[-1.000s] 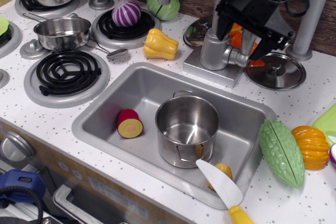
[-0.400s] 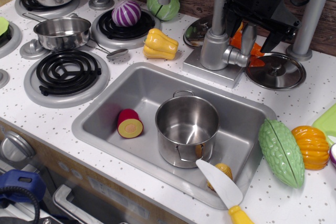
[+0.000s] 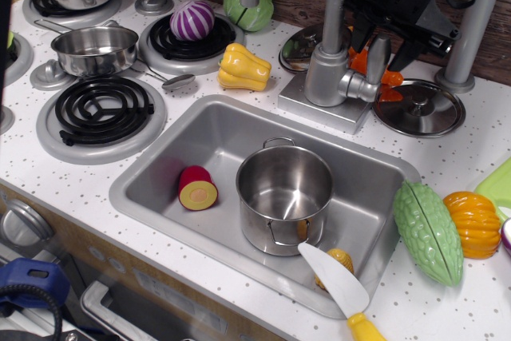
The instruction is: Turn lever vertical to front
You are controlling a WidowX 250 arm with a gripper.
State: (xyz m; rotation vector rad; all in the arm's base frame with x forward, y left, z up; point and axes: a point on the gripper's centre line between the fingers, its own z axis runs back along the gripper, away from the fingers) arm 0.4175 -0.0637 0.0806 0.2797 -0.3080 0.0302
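The silver faucet body (image 3: 326, 76) stands on its base behind the sink. The lever (image 3: 377, 57) is a short flat silver paddle on the side knob (image 3: 361, 85) at the body's right, and it stands upright. My black gripper (image 3: 386, 42) hangs just above and behind the lever. It is open and empty, with one finger on each side of the paddle's top and not touching it. The fingers (image 3: 412, 49) are dark against the clutter behind them.
Sink (image 3: 160, 167) holds a steel pot (image 3: 283, 197), a halved red vegetable (image 3: 197, 189) and a white knife (image 3: 335, 279). A thick grey post (image 3: 471, 21) and a pot lid (image 3: 419, 108) are to the gripper's right. A yellow pepper (image 3: 243, 68) lies to the left of the faucet. A green gourd (image 3: 429, 231) lies at the right.
The gripper has risen and drawn back to the right from around the lever, which now shows standing upright.
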